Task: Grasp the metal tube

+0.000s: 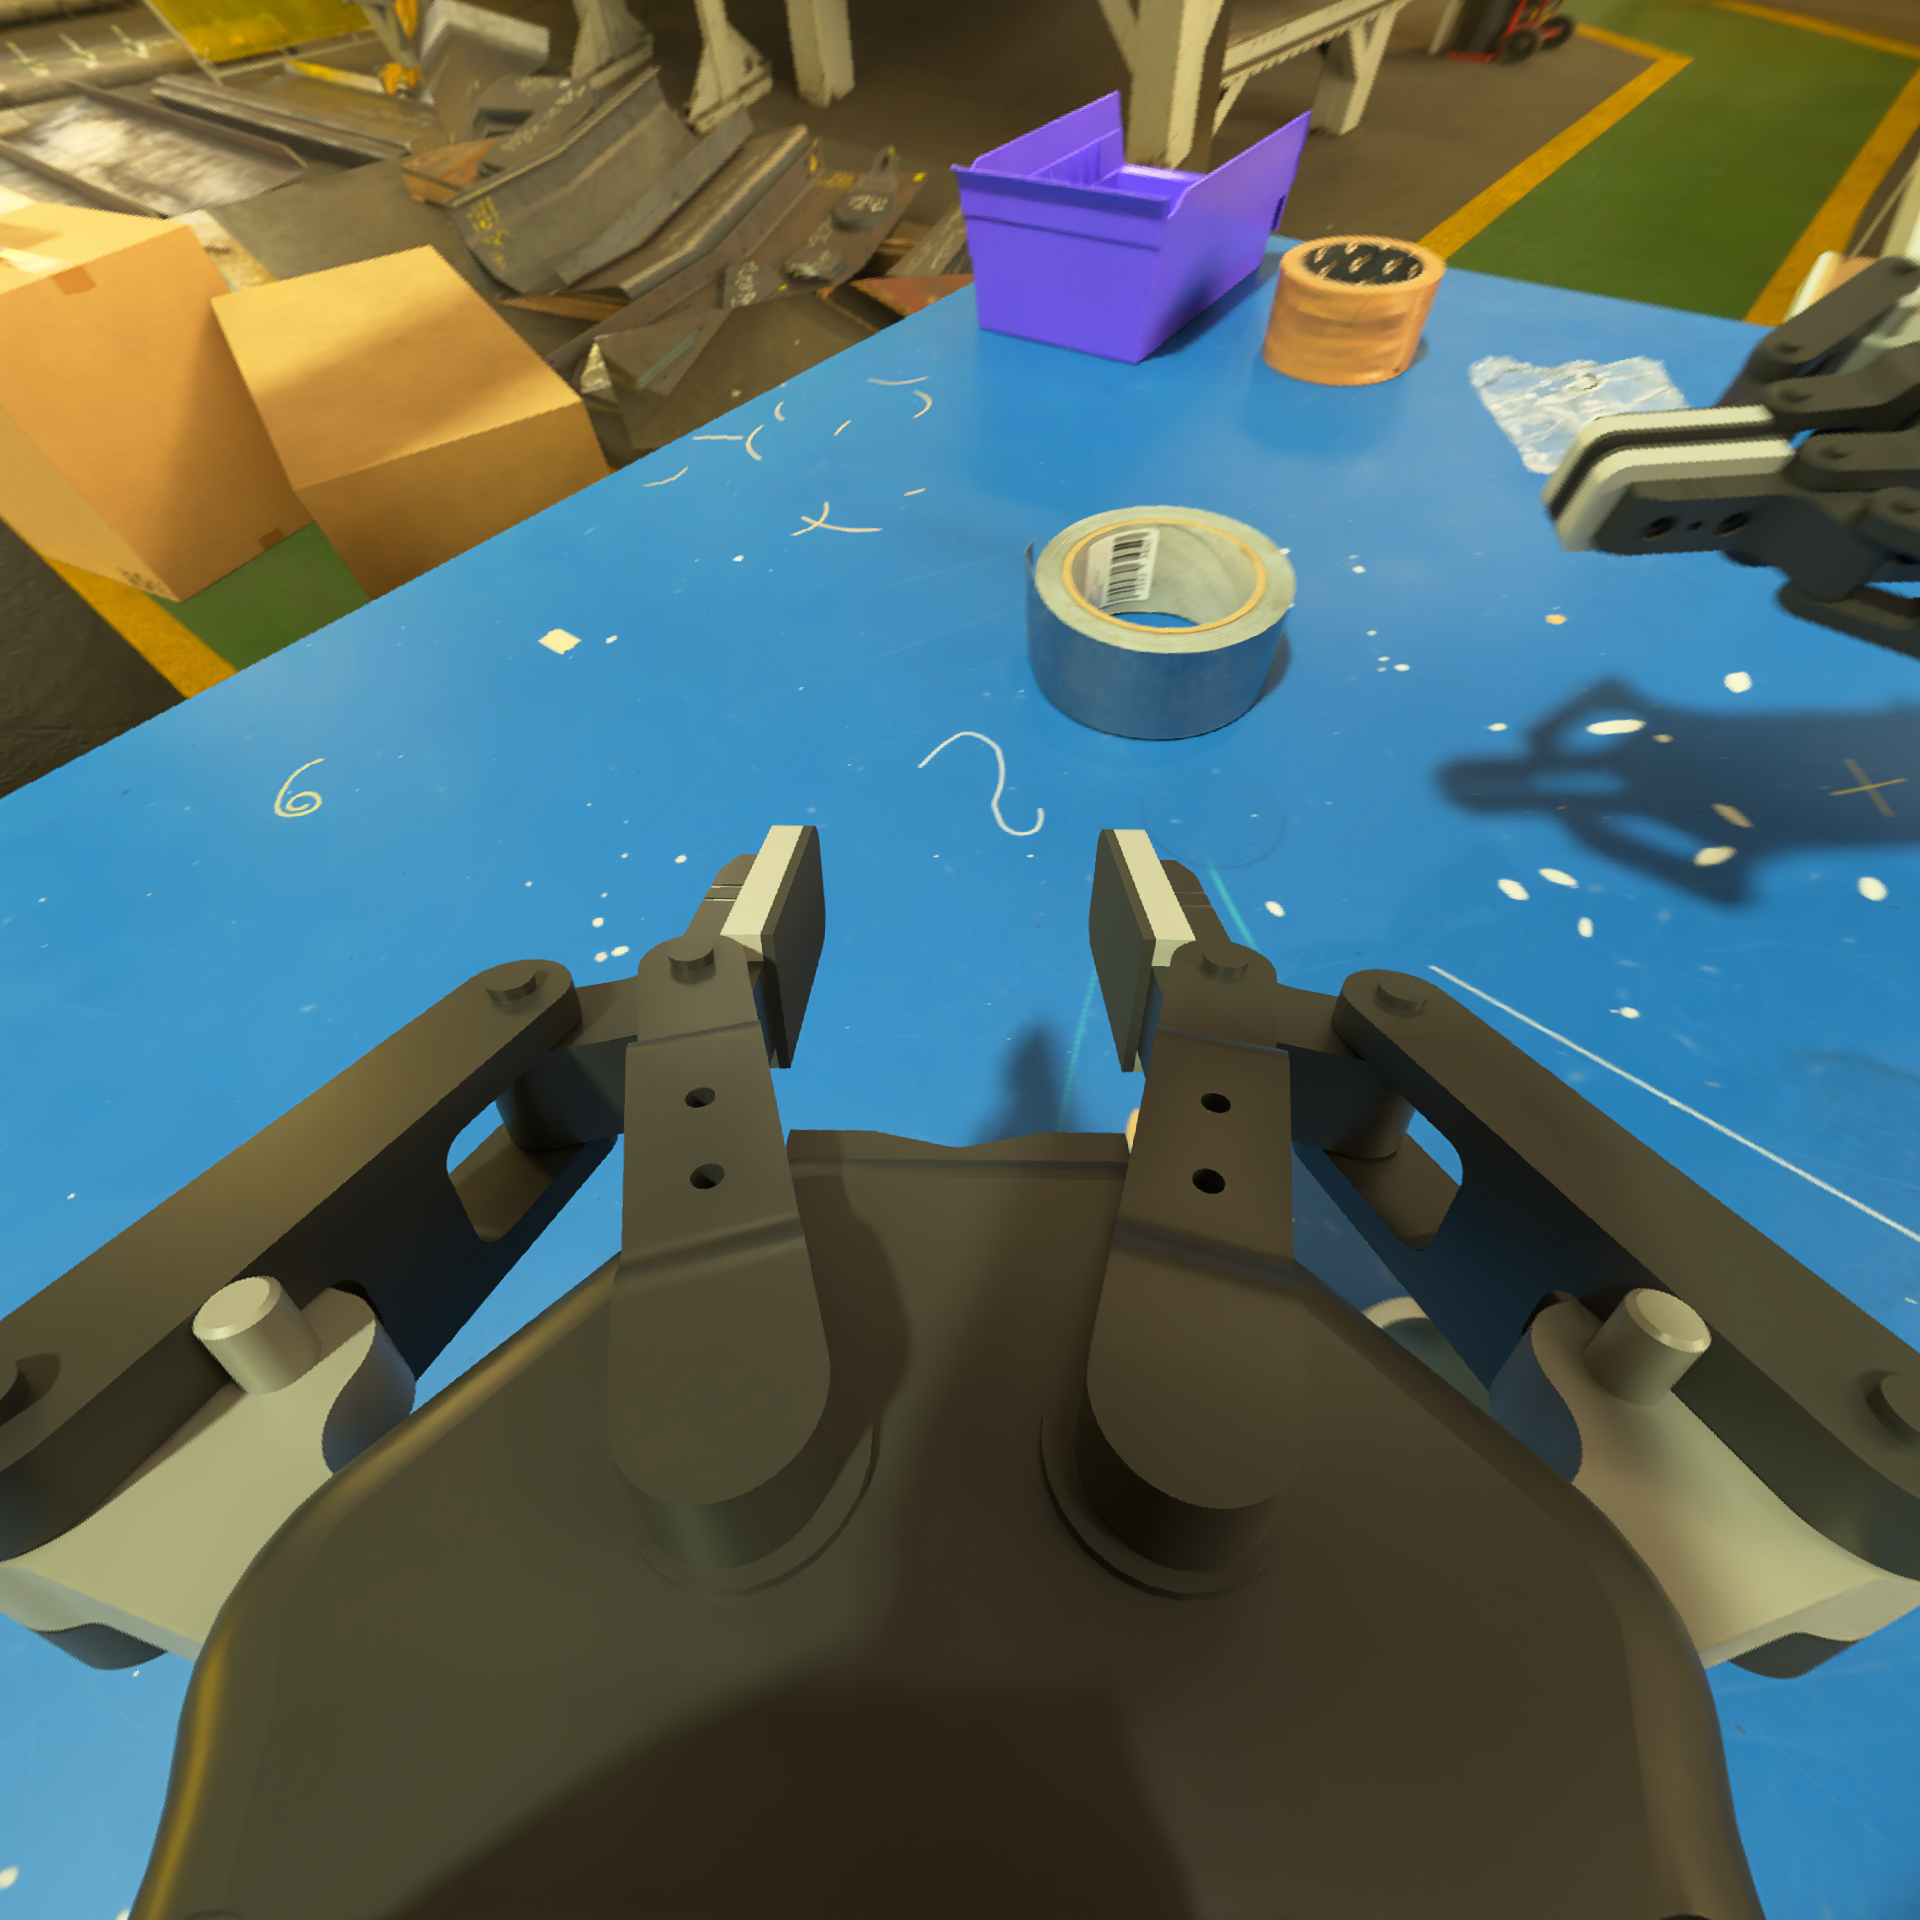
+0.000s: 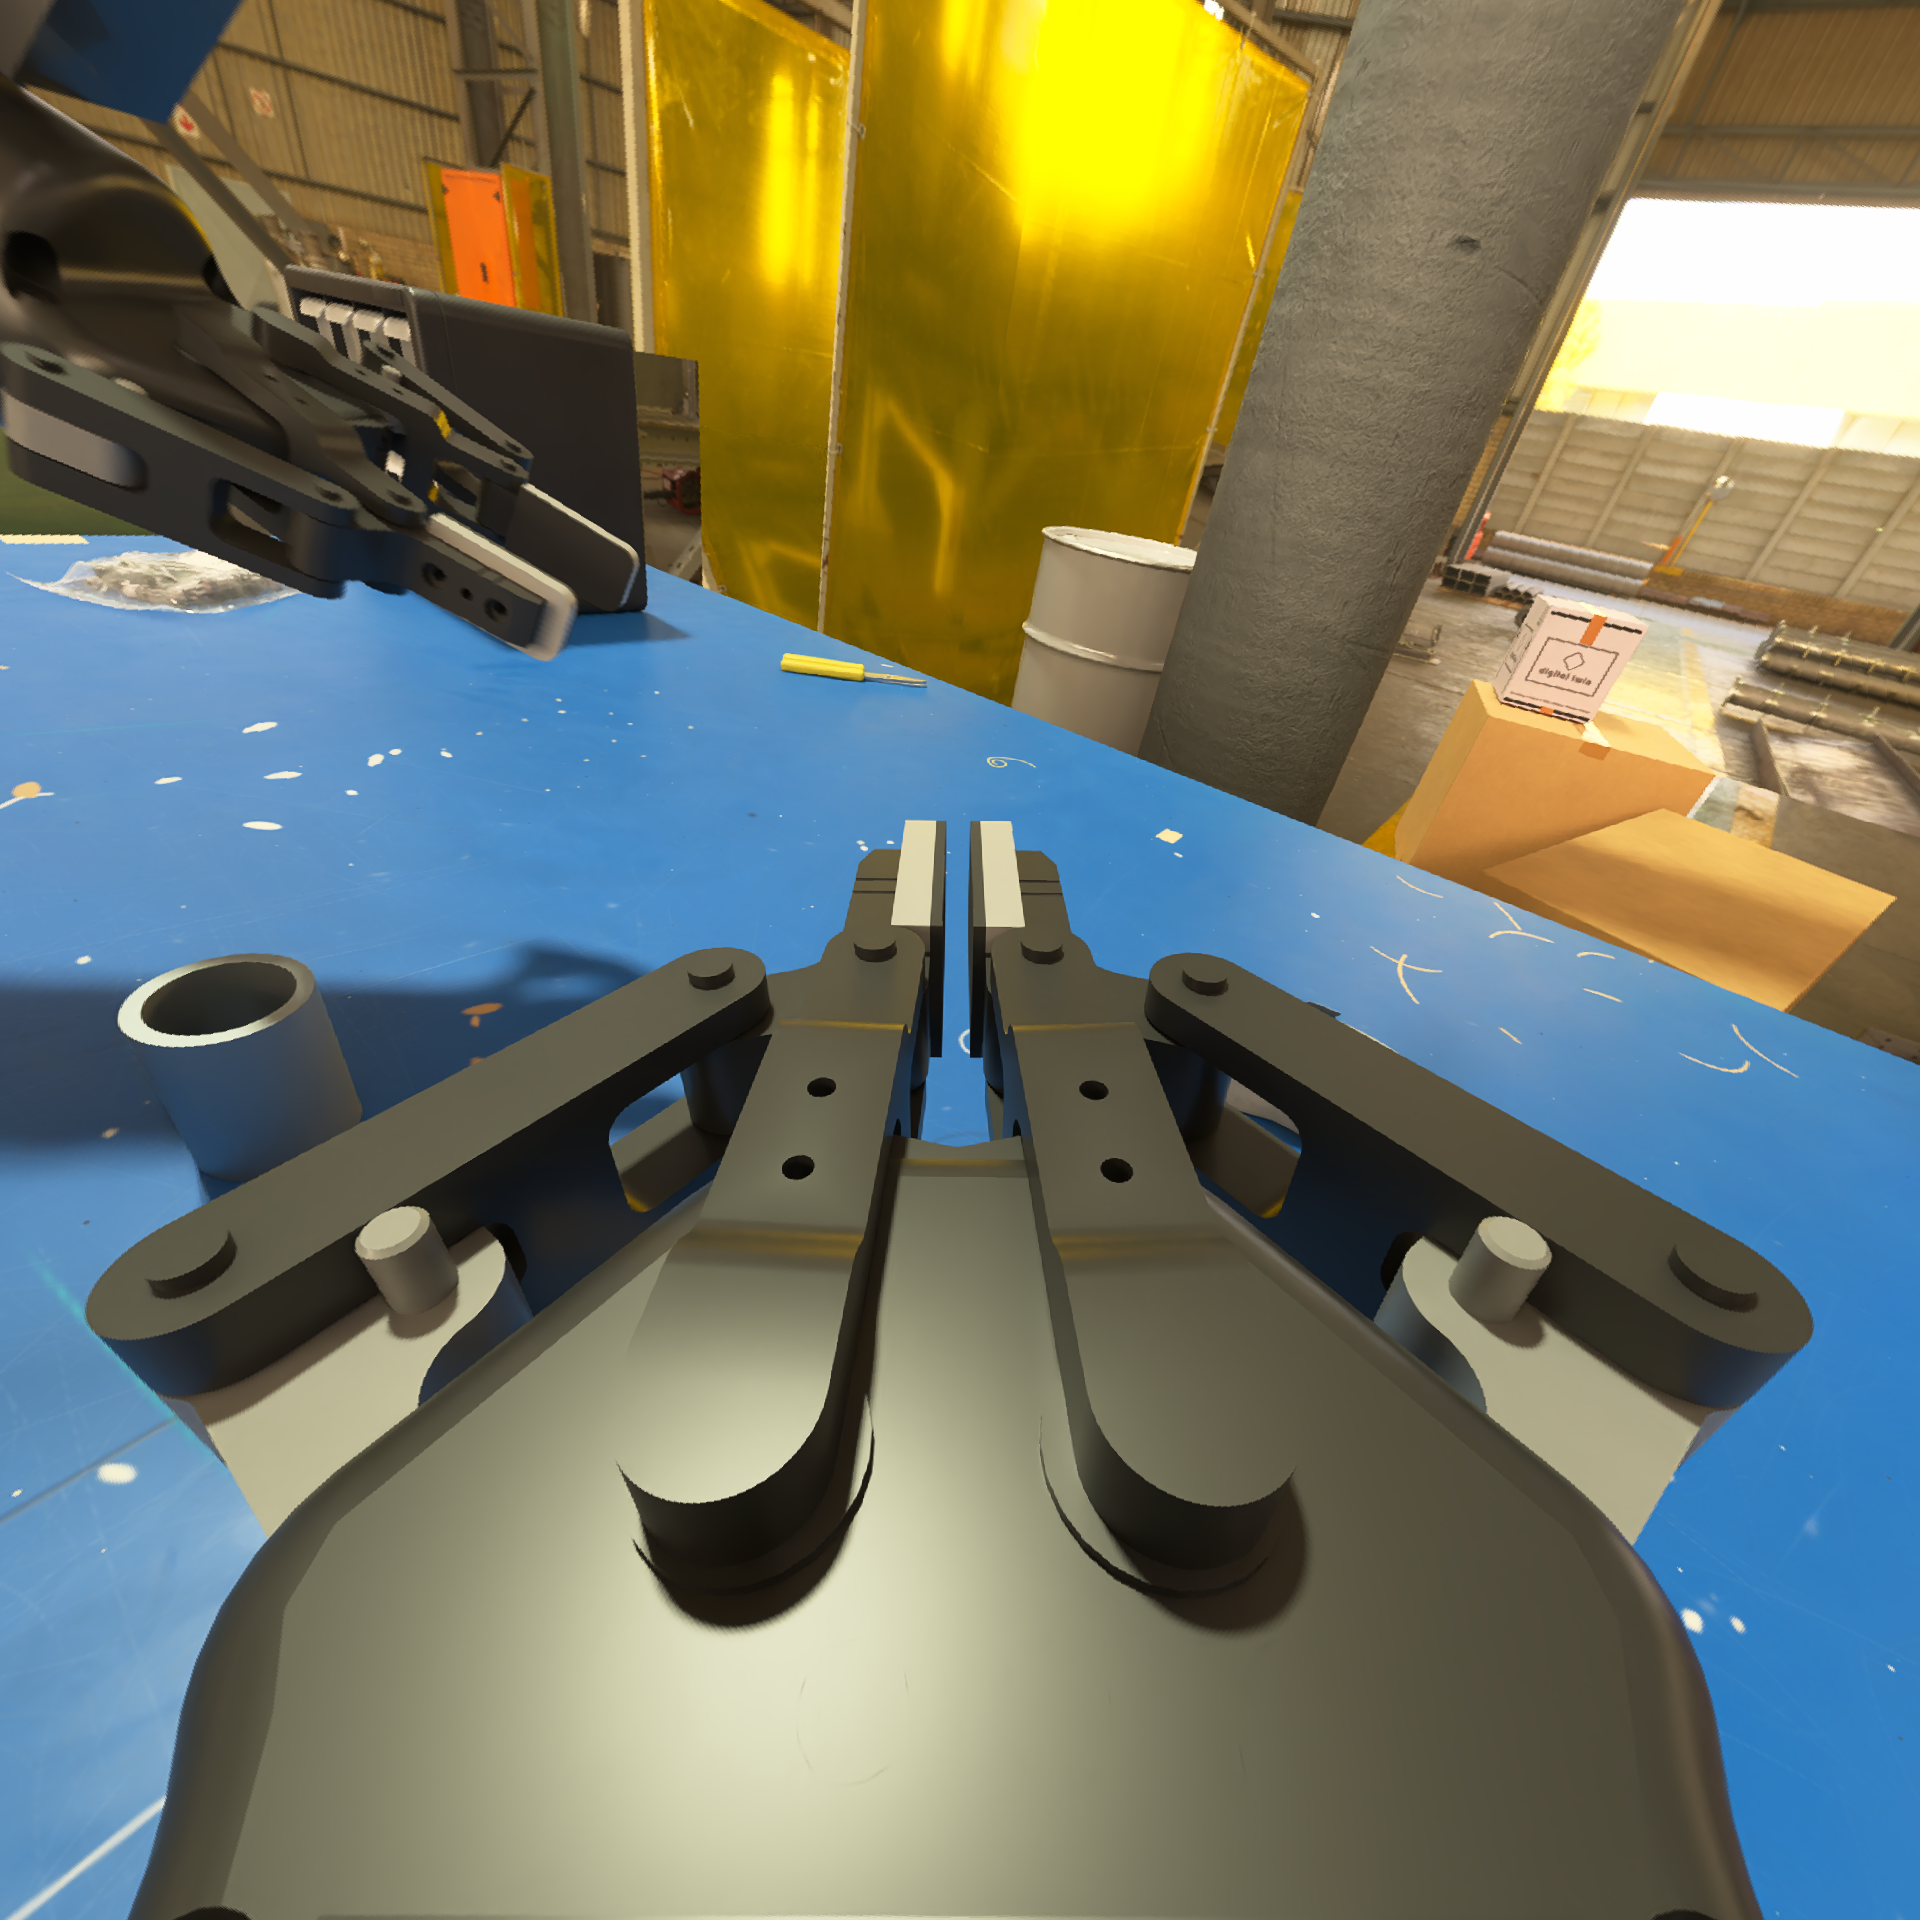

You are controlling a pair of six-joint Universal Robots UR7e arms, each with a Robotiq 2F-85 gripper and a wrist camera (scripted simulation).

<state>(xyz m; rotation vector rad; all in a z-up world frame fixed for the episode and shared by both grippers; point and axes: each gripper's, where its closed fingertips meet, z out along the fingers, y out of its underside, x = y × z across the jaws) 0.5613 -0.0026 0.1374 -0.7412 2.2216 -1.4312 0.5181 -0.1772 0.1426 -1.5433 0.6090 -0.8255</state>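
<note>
Metal tube (image 2: 241, 1060) stands upright on the blue table (image 2: 623, 831), just left of the right gripper (image 2: 958, 873), whose fingers are nearly together, empty. Left gripper (image 1: 956, 925) hovers spread, empty, short of the grey tape roll (image 1: 1158, 623).

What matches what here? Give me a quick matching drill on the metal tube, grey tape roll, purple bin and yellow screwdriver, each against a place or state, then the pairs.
Things:
1. metal tube
2. grey tape roll
3. purple bin
4. yellow screwdriver

Places or states:
A. lying flat near the table's far edge, by the yellow curtains
B. standing upright, open end up, left of the right gripper
C. at the table edge, beside a brown tape roll
D. lying flat on its side, ahead of the left gripper

Pairs: 1-B, 2-D, 3-C, 4-A
</note>
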